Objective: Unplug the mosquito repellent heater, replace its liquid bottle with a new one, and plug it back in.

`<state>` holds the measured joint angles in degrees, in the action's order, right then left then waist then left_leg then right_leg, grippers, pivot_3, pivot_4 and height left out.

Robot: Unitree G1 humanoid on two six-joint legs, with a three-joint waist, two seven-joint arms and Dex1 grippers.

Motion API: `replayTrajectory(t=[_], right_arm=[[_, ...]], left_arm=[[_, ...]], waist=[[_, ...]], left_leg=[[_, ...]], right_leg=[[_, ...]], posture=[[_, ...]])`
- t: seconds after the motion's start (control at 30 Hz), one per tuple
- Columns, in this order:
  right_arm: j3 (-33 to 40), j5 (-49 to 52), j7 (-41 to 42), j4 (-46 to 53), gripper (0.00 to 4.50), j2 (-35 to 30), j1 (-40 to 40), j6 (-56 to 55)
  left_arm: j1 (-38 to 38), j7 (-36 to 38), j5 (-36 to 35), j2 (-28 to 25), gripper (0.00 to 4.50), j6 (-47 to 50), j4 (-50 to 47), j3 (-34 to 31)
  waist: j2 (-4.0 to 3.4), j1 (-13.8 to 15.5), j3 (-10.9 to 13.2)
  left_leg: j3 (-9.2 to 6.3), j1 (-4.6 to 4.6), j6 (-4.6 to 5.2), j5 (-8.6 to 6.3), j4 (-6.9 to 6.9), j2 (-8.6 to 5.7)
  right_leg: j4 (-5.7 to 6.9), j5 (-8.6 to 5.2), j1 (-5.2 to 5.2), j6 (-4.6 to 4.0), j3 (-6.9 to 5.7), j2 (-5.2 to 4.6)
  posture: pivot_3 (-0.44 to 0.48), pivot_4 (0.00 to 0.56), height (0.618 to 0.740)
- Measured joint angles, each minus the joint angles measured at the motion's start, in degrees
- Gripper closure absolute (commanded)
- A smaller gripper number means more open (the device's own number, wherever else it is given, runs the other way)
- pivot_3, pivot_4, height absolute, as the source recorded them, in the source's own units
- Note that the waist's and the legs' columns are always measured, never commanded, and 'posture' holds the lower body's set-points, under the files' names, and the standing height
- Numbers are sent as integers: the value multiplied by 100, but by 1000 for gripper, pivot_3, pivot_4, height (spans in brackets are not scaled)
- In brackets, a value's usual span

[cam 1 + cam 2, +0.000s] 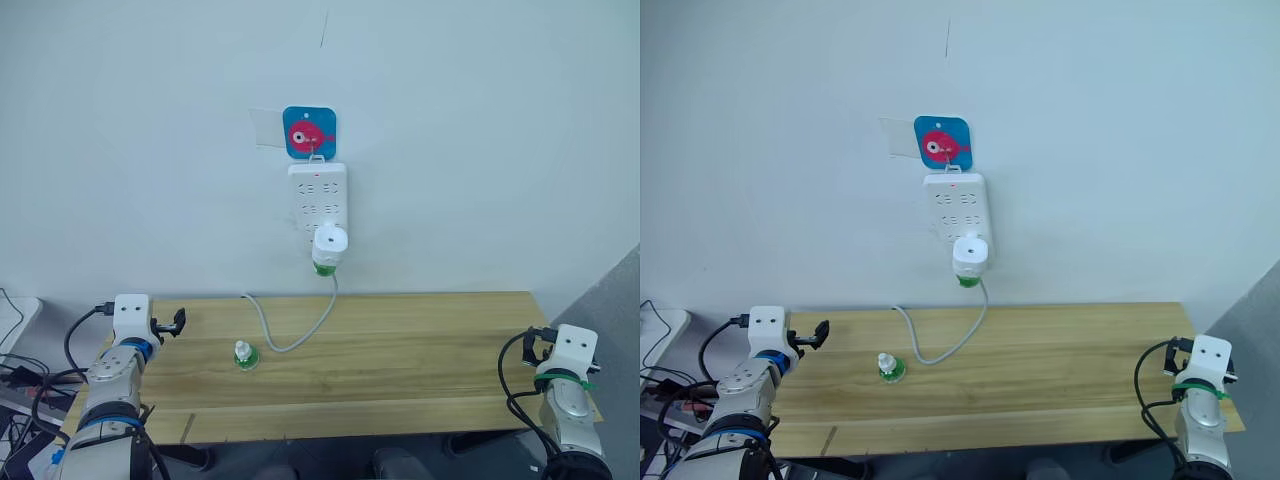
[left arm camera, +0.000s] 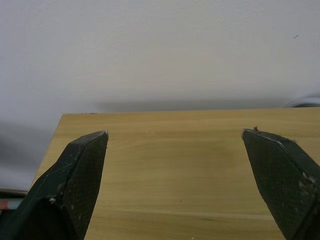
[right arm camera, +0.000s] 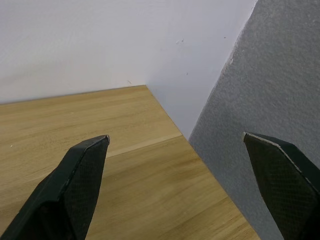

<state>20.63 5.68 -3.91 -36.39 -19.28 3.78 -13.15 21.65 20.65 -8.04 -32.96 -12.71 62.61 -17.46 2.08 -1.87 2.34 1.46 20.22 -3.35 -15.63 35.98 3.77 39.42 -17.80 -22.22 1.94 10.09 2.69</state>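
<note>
The small white rounded plastic mosquito repellent heater (image 1: 329, 243) sits plugged into the lower end of the tall white multi-socket power strip (image 1: 317, 195), which hangs upright on the pale wall above the far edge of the table; a green-tinted liquid bottle (image 1: 325, 267) shows under the heater's body. Just above the power strip, a blue square hook plate with a pink fish picture (image 1: 309, 133) is stuck to the wall, with a clear plastic tab beside it. A grey cable (image 1: 292, 335) drops from below the heater, curves across the light wooden table (image 1: 420, 350) and loops back toward the wall. Near the end of that loop, a small spare bottle with a white cap and a green base (image 1: 245, 355) stands upright on the table, well apart from the heater and apart from both arms. The left end effector (image 2: 175, 150) is at the table's left end, its two black fingers spread wide with nothing between them, pointing over bare wood toward the wall. The right end effector (image 3: 177, 147) is at the table's right end near the corner, its black fingers likewise spread wide and empty, with the table edge and grey side wall (image 3: 280, 75) beyond them.
</note>
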Motion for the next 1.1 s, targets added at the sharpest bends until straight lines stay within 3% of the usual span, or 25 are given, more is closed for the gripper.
replayTrajectory(t=[0.67, 0.77, 0.9, 1.1], right_arm=[[-169, -107, 66, 272, 29, -5, -102, 4], [-172, -98, 229, 706, 29, -42, -262, 69], [-375, 215, 857, 2073, 29, -44, -741, 665], [-1063, 823, 1841, 4161, 0, -51, -1081, 1802]], left_arm=[[29, 711, -625, -7, 0, 82, -280, -328], [-99, 1109, -712, -18, 0, 145, -668, -319], [-291, 1942, -893, -108, 0, 611, -1633, -180], [52, 2857, -1230, -241, 1534, 1522, -3095, 159]], waist=[[4, 10, 51], [1, 8, 70], [-7, 13, 127], [-45, 41, 157]], left_leg=[[-7, 12, 0, 0, 1, 0], [-10, 17, 0, 0, -1, 1], [-42, 47, 0, 0, 4, 4], [-101, 71, -1, 1, 13, 4]], right_leg=[[-7, 0, -4, 0, -6, 0], [-11, 0, -7, 0, -10, 0], [-18, 0, -13, -2, -38, 0], [-33, -2, -5, -5, -95, 0]], posture=[[117, 79, 740], [119, 89, 740], [118, 99, 740], [97, 96, 740]])
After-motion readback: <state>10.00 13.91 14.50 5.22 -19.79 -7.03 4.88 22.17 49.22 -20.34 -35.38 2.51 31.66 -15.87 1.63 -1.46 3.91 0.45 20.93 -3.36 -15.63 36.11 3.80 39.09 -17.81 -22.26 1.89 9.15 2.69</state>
